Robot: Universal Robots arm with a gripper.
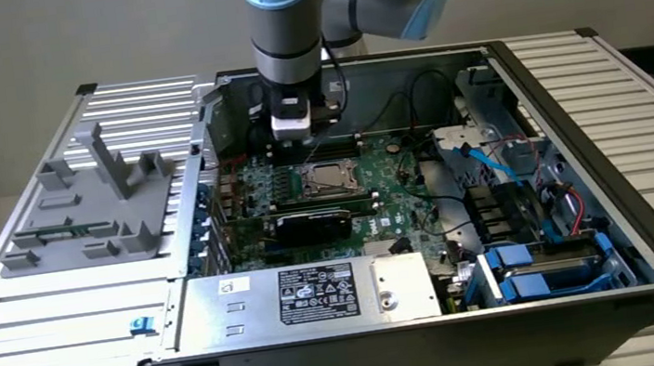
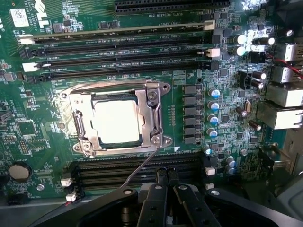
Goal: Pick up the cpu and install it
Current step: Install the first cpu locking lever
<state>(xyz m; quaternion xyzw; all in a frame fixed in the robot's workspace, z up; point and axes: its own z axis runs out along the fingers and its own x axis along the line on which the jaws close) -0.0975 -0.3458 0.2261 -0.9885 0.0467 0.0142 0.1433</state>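
We note the cpu [image 2: 116, 122] lying flat inside the socket frame [image 2: 150, 118], shiny top up, near the middle of the motherboard [image 2: 42, 101]. Memory slots [image 2: 118, 52] run along two opposite sides of the frame. The gripper [image 2: 166, 174] hovers over the board beside the socket, clear of the cpu, its fingers pressed together and pinching nothing. The arm [image 1: 282, 20] drops down into the open computer case [image 1: 603, 140], wrist slightly tilted. A power supply [image 1: 303, 296] sits at the case's near edge. A grey fixture [image 1: 93, 207] stands on the bench [image 1: 55, 310] at the exterior view's left.
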